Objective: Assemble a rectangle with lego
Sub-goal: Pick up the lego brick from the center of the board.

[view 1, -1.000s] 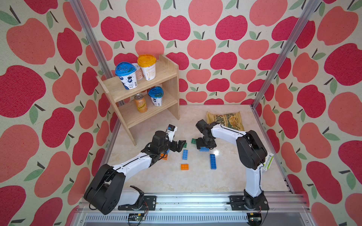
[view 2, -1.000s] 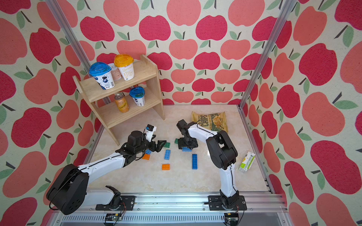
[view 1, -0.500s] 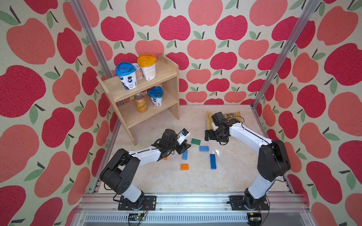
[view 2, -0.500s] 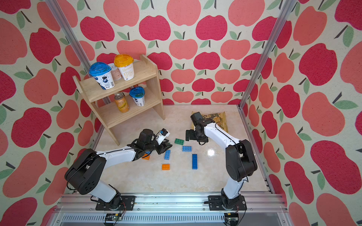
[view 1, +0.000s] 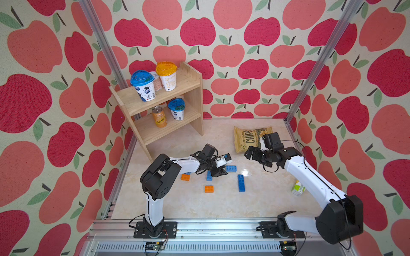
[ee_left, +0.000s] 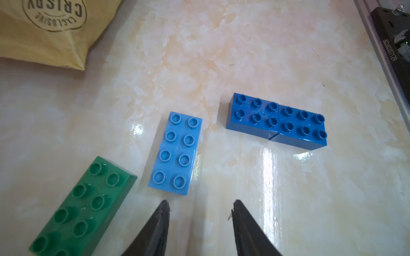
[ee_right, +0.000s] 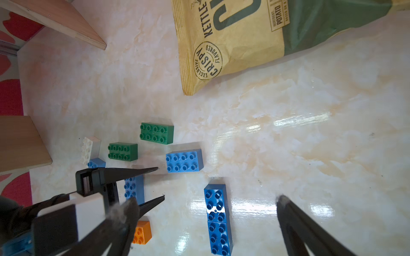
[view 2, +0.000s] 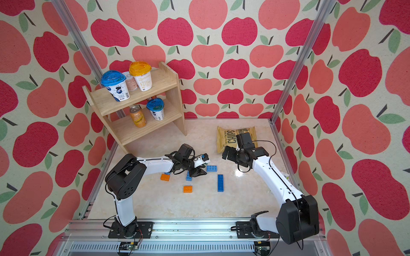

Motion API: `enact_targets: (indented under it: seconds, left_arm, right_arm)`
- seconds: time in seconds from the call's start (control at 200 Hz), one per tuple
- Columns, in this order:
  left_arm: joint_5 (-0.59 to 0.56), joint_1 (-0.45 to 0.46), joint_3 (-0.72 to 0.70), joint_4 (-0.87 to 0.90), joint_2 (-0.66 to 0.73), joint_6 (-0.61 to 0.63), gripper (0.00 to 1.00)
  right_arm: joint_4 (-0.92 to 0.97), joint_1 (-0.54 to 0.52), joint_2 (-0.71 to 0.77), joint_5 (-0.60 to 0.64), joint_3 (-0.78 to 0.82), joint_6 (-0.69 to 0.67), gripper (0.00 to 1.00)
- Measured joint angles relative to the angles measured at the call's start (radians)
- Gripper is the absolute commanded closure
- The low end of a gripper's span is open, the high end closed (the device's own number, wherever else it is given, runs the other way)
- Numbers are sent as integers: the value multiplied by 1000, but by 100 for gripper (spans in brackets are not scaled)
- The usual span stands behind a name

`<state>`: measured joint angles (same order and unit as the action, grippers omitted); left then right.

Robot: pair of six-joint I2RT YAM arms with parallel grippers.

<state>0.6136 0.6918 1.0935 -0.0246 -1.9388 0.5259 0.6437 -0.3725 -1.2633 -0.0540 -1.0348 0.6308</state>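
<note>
Studded plastic lego bricks [ee_left: 175,153] dot a glossy, seemingly marble tabletop [ee_left: 221,55].

Five blue studded plastic bricks [ee_right: 184,160], two green bricks [ee_right: 157,133], two orange bricks [view 1: 209,188], one white brick [ee_right: 88,148]; three lidded cups [view 1: 143,86], two cans [view 1: 159,117], one yellow chip bag [view 1: 250,137], one small carton [view 1: 298,188].

Left wrist view: green brick [ee_left: 82,208] cut off by lower edge, chips bag [ee_left: 44,33] cut off by corner. Right wrist view: blue brick [ee_right: 133,190] partly covered between fingers of left hand [ee_right: 160,183], grip not discernible; orange brick [ee_right: 143,232] partly hidden by blurred finger [ee_right: 121,218] of right hand [ee_right: 205,198]. In a top view, carton [view 1: 298,188] partly covered by right arm [view 1: 310,177]; print on it too small to be read.
</note>
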Motion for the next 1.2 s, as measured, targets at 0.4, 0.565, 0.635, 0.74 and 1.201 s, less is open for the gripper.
enact_targets:
  seconds: [0.4,0.565,0.635,0.74,1.201]
  left_arm:
    - [-31,-7,129,64,-113,16,38]
    - [-57,-3,190,96,-147,19,39]
    - [-64,0,203,104,-154,24,40]
    - [-76,6,209,114,-155,40,42]
    - [-164,63,256,138,-176,74,88]
  right_arm:
    - [-6,0,102,35,28,37,0]
    - [-15,1,122,35,40,49,0]
    - [-22,1,129,37,40,52,0]
    - [-27,1,135,37,40,54,0]
    - [-45,1,138,40,68,85,0]
